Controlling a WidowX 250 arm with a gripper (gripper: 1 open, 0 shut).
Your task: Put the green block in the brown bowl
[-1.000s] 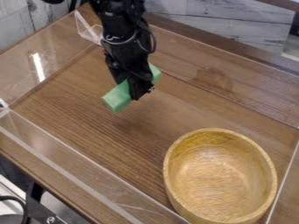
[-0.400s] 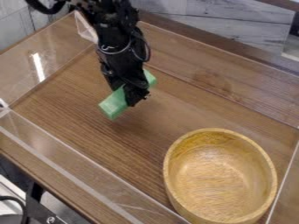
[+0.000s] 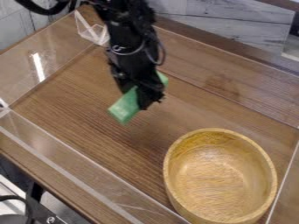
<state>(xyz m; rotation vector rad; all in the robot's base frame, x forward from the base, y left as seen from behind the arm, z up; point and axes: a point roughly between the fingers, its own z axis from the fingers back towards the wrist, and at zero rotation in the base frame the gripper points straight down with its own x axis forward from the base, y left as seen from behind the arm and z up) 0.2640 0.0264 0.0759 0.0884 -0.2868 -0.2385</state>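
A black robot arm is seen reaching down from the top of the picture over a brown wooden table. At its end, the gripper is pointed steeply down, and it is closed tight on the green block. The block is held near its middle, so one end sticks out at the lower left of the dark fingers and the other at the upper right. It is tilted, with its lower end leaning to the left. The block is held up in the air above the table, and a soft shadow can be seen on the wood close under it. The brown bowl is set on the table in the bottom right corner of the picture. It is round and deep, with a thick rim, and lines in the wood can be seen inside it. The block is kept up and to the left of the bowl, not over it, and a strip of bare table is seen between them. Clear plastic walls are placed around the table.
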